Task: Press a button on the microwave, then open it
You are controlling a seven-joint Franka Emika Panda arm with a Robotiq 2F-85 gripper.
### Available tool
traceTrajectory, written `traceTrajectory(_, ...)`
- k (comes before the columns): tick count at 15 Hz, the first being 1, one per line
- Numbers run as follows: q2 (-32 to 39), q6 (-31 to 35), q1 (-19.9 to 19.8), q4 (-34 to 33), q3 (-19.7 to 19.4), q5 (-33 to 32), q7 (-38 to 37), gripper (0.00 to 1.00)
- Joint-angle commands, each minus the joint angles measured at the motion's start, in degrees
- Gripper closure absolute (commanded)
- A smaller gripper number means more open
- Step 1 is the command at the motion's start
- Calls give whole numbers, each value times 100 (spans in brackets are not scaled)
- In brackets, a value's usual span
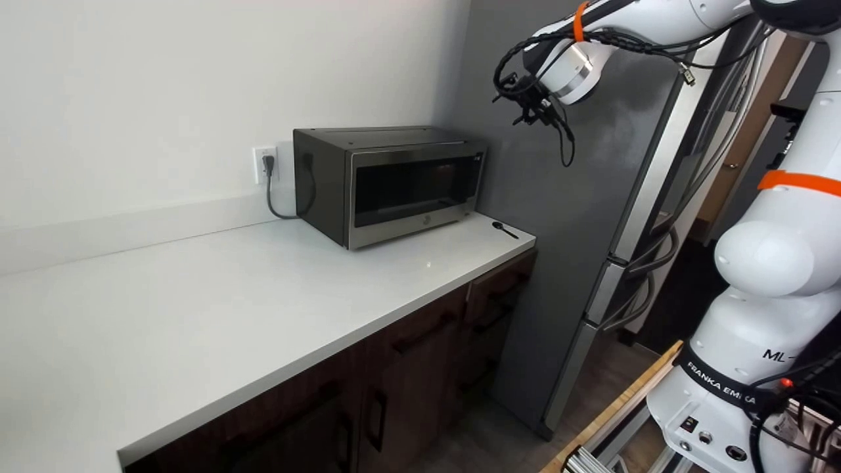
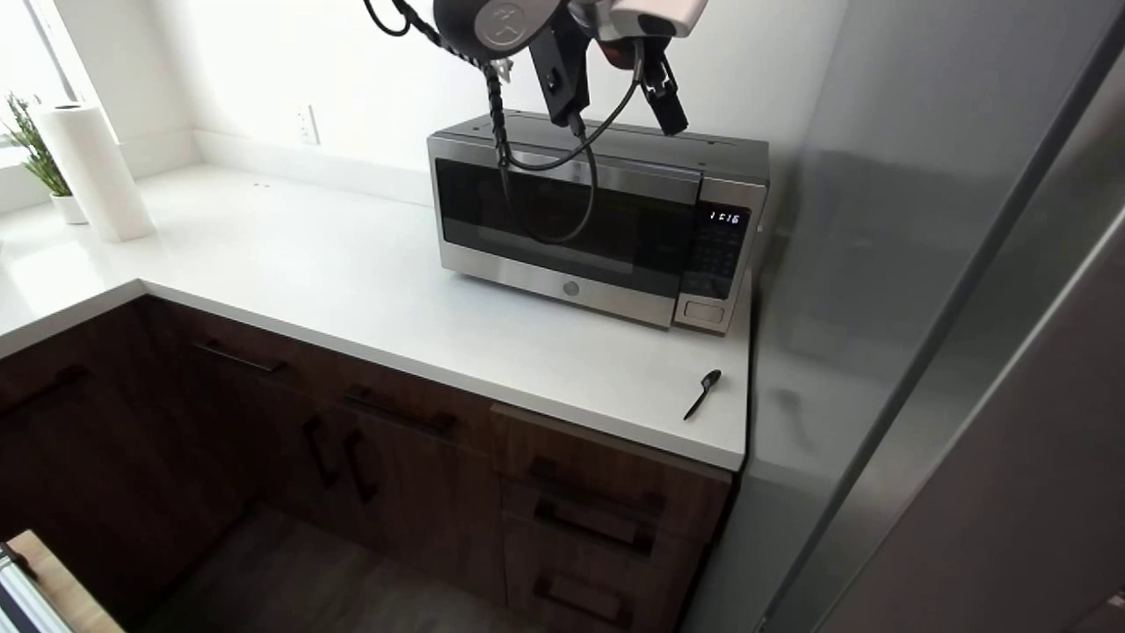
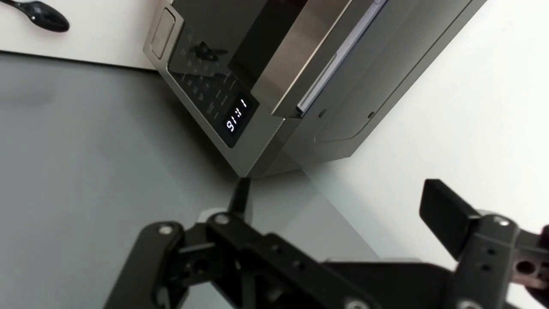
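The dark-grey microwave (image 1: 407, 187) stands on the white counter. Its glass door (image 2: 562, 229) faces outward, and the control panel (image 2: 716, 251) with lit digits sits at the end beside the refrigerator. In the wrist view the keypad (image 3: 203, 81) and display (image 3: 236, 116) show upside down. A pale strip (image 3: 339, 60) runs between door and body along the top; whether the door is fully closed I cannot tell. My gripper (image 3: 338, 182) is open and holds nothing. It hangs above the microwave's panel end, apart from it, as the gripper (image 1: 507, 110) also appears in an exterior view.
A black spoon (image 2: 703, 391) lies on the counter (image 2: 606, 378) in front of the panel end. The tall grey refrigerator (image 1: 558, 217) stands close beside the microwave. A power cord (image 1: 271, 197) runs to the wall outlet. A paper towel roll (image 2: 92, 171) and plant (image 2: 39, 149) stand far off.
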State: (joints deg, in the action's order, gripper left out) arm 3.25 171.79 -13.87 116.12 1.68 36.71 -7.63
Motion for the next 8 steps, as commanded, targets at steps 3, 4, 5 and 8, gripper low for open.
traceTrajectory(3,141,-1302,-452,-286,-176,1111,844,0)
traceTrajectory(4,205,-1485,-517,-331,-227,1079,882,0)
traceTrajectory(5,254,-1669,-566,-378,-280,943,807,0)
traceTrajectory(8,481,-1979,-650,-555,-367,730,731,0)
